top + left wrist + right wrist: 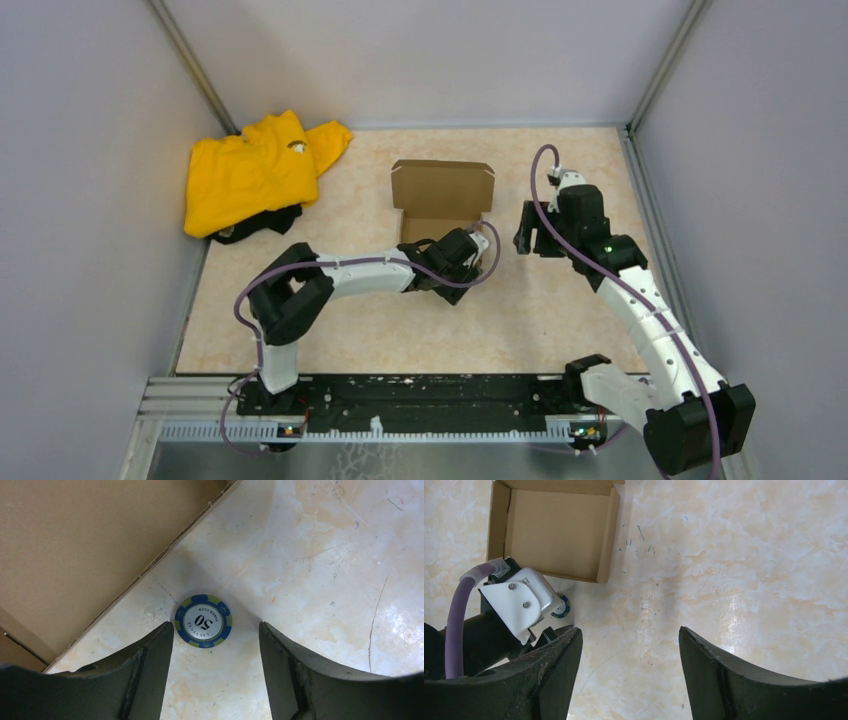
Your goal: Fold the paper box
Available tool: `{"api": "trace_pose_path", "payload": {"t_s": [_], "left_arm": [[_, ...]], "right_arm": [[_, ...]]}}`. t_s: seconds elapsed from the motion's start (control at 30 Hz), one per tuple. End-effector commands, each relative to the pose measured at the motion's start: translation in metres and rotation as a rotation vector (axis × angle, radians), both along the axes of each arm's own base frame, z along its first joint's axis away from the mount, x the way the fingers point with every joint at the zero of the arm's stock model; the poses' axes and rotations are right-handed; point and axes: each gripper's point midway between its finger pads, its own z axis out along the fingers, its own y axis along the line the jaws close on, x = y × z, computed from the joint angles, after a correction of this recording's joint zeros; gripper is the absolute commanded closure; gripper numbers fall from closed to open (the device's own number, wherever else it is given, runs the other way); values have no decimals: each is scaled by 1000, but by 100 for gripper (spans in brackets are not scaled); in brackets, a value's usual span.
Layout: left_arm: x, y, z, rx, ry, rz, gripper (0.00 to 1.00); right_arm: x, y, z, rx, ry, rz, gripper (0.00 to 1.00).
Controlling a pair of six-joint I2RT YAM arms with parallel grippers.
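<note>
1. Looking down from the top camera, you see the paper box (pixel 441 200) in the middle of the table (pixel 560 320). Its tray is open upward and its lid stands up at the far side.
2. That same view places the left gripper (pixel 455 262) at the box's near side. The right gripper (pixel 535 240) hangs off to the box's right, apart from it. A yellow garment (pixel 255 170) lies well apart in the far left corner.
3. Only the wrist cameras show you a blue poker chip (pixel 203 620) marked 50, which the top view hides under the left gripper.
4. From the left wrist, the chip lies flat on the table just beside the box's outer wall. It sits ahead of the gap between the two spread fingers, and neither finger touches it.
5. The box fills the upper left of that view, with its edge running diagonally close past the left finger. You cannot tell whether finger and cardboard touch.
6. From the right wrist, you see the whole tray from above, which the left wrist does not show. The chip peeks out from behind the left gripper's body, just outside the tray's near side.
7. The right gripper's fingers are also spread wide, with only bare table between them. The box lies up and to the left of them, clear of both tips.
</note>
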Motion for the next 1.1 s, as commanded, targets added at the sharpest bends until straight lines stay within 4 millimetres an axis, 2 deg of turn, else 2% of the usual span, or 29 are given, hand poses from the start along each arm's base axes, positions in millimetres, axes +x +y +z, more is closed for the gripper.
{"api": "trace_pose_path", "payload": {"t_s": [0.0,1.07], "left_arm": [[-4,-5,-11,6,24,-7,31],[0,8,-20,73,7,15,43]], "right_arm": [[10,-1,17,10,-67,-3,30],[8,-2,12,13,-61,-3,31]]}}
